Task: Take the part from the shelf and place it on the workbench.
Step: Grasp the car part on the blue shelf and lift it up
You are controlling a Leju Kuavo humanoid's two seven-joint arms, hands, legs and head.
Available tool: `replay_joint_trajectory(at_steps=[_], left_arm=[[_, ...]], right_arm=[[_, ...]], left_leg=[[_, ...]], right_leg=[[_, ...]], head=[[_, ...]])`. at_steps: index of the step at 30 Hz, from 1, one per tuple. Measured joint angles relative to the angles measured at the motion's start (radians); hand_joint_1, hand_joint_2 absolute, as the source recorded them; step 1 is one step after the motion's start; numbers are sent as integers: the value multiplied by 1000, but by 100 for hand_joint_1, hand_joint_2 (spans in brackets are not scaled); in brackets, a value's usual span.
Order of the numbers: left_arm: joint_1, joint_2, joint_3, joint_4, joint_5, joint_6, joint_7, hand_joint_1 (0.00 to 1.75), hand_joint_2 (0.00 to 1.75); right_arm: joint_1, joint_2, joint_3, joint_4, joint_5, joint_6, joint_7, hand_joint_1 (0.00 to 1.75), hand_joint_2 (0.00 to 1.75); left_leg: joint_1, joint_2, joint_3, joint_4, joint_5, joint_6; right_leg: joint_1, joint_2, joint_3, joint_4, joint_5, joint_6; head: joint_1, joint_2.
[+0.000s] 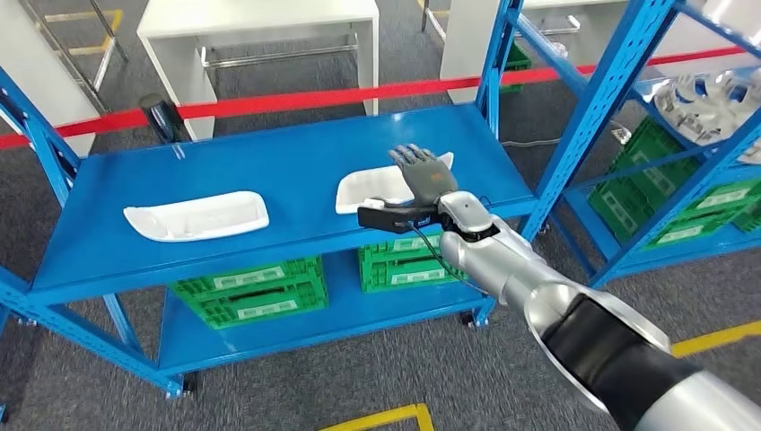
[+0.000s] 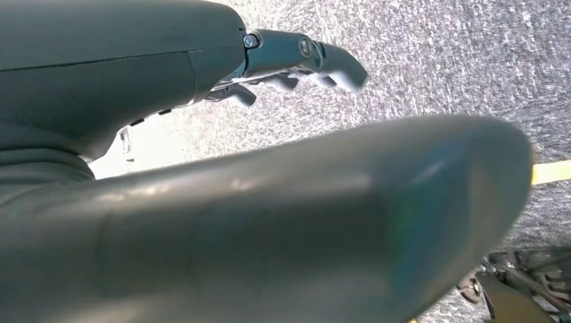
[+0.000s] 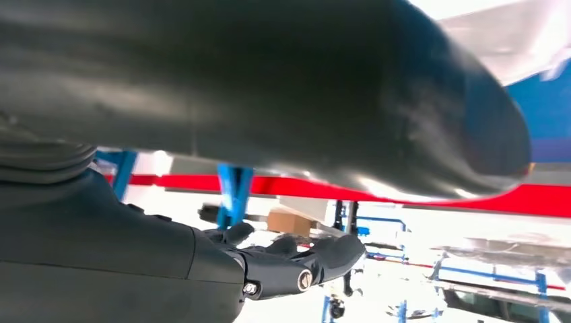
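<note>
R hand [image 1: 422,180] over white moulded plastic part [image 1: 363,190] on blue metal shelf [image 1: 224,162], fingers apart, nothing held. L hand [image 2: 296,64] fingers extended, nothing held.

1. Two white parts, one [image 1: 197,216] lying left and one [image 1: 381,187] right, on the blue shelf [image 1: 296,153].
2. Two stacks of green crates [image 1: 251,289] [image 1: 404,262] sit on the lower shelf level.
3. One red barrier tape [image 1: 296,99] runs behind.

A grey carpeted floor [image 1: 296,377] is marked with yellow tape lines [image 1: 377,419]. A red barrier tape [image 1: 296,99] is stretched across the far side. White tables [image 1: 260,36] are positioned beyond it.
</note>
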State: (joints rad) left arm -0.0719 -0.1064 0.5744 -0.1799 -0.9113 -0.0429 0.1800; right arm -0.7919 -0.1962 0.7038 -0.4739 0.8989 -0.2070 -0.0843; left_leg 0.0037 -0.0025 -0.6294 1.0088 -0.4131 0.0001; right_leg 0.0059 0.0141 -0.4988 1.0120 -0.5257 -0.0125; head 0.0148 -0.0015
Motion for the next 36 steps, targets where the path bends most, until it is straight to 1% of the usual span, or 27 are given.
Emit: replay_joint_trajectory(at_steps=[1,2,3,4,5,6,7,8,9,10,11,12,13,14,16,17,18,20,21,22,23,25,26,27,28,32,36], left_arm=[[0,-1,0,0,0,0,0,0,0],[-1,-1,0,0,0,0,0,0,0],[-1,-1,0,0,0,0,0,0,0],[-2,0,0,0,0,0,1,0,0],[-2,0,0,0,1,0,1,0,0],[-1,0,0,0,1,0,2,0,0],[0,0,1,0,2,0,2,0,0],[0,-1,1,0,2,0,1,0,0],[1,-1,2,0,3,0,0,0,0],[0,-1,3,0,4,0,-2,0,0],[0,-1,5,0,6,1,-4,0,0],[-2,-1,7,0,8,1,-4,0,0],[-3,-1,8,0,10,1,-4,0,0],[-4,0,8,0,10,1,-5,0,0],[-4,0,9,-1,11,1,-7,0,0],[-4,0,9,-1,11,1,-8,0,0],[-5,0,9,0,11,1,-10,0,0],[-6,-1,10,0,11,1,-13,0,0],[-6,-1,10,0,11,1,-13,0,0],[-4,-1,11,0,11,1,-14,0,0],[-3,-1,13,0,11,1,-14,0,0],[0,0,15,0,11,1,-15,0,0],[0,0,15,0,11,1,-16,0,0],[0,0,16,0,11,1,-17,0,0],[0,0,16,0,11,1,-19,0,0],[4,-1,22,1,11,2,-22,0,0],[4,0,26,0,11,3,-22,0,0]], right_arm=[[0,-1,0,-2,-1,0,0,0,0],[0,-2,0,-3,-1,0,-1,0,0],[1,-2,0,-4,-1,0,-1,0,0],[4,-2,0,-4,-1,1,-1,0,0],[8,-2,0,-4,-1,1,-1,0,44],[14,-2,0,-4,-1,1,0,0,87],[18,-2,0,-4,-1,1,0,0,131],[20,-2,0,-4,-1,1,1,0,175],[21,-2,0,-4,-1,2,2,0,175],[22,-2,0,-4,-1,4,2,0,175],[22,-2,0,-4,-2,9,1,0,175],[23,-1,0,-5,-3,14,-1,0,175],[24,0,1,-6,-7,20,-3,0,175],[23,1,1,-7,-12,26,-7,0,175],[23,7,1,-12,-23,35,-20,0,175],[22,11,1,-15,-28,41,-29,0,175],[22,16,1,-20,-34,47,-38,0,175],[25,27,1,-31,-45,60,-56,0,175],[29,32,2,-39,-51,67,-63,0,175],[33,37,4,-49,-59,74,-68,0,175],[38,40,6,-61,-67,80,-71,0,175],[44,45,9,-89,-82,87,-74,0,175],[46,48,11,-103,-89,86,-73,0,175],[49,50,13,-117,-96,84,-72,0,175],[55,51,15,-133,-102,82,-72,0,175],[78,52,28,-196,-115,76,-67,0,175],[84,51,34,-245,-125,75,-55,0,175]], left_leg=[[2,0,9,-3,-2,6],[4,-1,18,-5,-6,11],[4,-1,25,-7,-12,14],[5,-2,32,-7,-20,16],[5,-3,40,-7,-29,16],[5,-4,50,-7,-38,15],[5,-5,61,-6,-47,14],[5,-5,73,-5,-57,11],[5,-6,87,-5,-68,8],[4,-6,100,-3,-79,4],[4,-7,109,-1,-89,-1],[3,-8,114,-1,-99,-7],[2,-8,118,4,-104,-14],[2,-8,121,7,-107,-22],[2,-5,123,23,-115,-34],[3,-4,113,46,-129,-39],[4,-3,91,89,-152,-43],[4,-3,16,215,-207,-49],[4,-3,-22,266,-220,-49],[4,-3,-46,286,-215,-48],[3,-3,-52,268,-186,-45],[0,-3,-23,146,-88,-38],[-3,-2,-6,84,-57,-32],[-6,-2,9,41,-40,-26],[-8,-2,17,18,-35,-22],[-8,-4,26,8,-28,-22],[-8,-5,26,8,-33,-15]], right_leg=[[0,-2,-12,31,5,4],[-2,-4,-37,73,5,8],[-4,-6,-76,134,-4,14],[-7,-7,-123,200,-24,19],[-9,-7,-166,251,-51,23],[-11,-8,-200,282,-75,26],[-12,-8,-218,279,-82,27],[-14,-9,-220,244,-63,28],[-15,-10,-207,179,-18,27],[-15,-12,-190,109,42,26],[-13,-14,-176,53,82,22],[-10,-15,-166,19,110,16],[-8,-15,-162,9,118,8],[-6,-14,-158,11,109,-1],[-8,-11,-143,8,109,-18],[-9,-11,-135,7,105,-26],[-9,-10,-128,6,101,-33],[-6,-9,-120,7,92,-42],[-4,-8,-117,8,87,-44],[-2,-7,-112,9,81,-45],[0,-6,-107,11,75,-45],[1,-5,-93,14,62,-43],[2,-5,-87,14,57,-40],[3,-5,-84,14,53,-37],[4,-6,-83,16,49,-34],[8,-7,-82,14,46,-44],[8,-8,-77,6,45,-35]], head=[[1,0],[2,0],[3,0],[4,0],[4,0],[4,0],[4,0],[4,0],[4,0],[4,0],[3,0],[3,0],[3,0],[4,0],[4,0],[3,0],[2,0],[1,0],[1,0],[1,0],[1,0],[1,0],[1,0],[1,0],[1,0],[2,0],[2,0]])
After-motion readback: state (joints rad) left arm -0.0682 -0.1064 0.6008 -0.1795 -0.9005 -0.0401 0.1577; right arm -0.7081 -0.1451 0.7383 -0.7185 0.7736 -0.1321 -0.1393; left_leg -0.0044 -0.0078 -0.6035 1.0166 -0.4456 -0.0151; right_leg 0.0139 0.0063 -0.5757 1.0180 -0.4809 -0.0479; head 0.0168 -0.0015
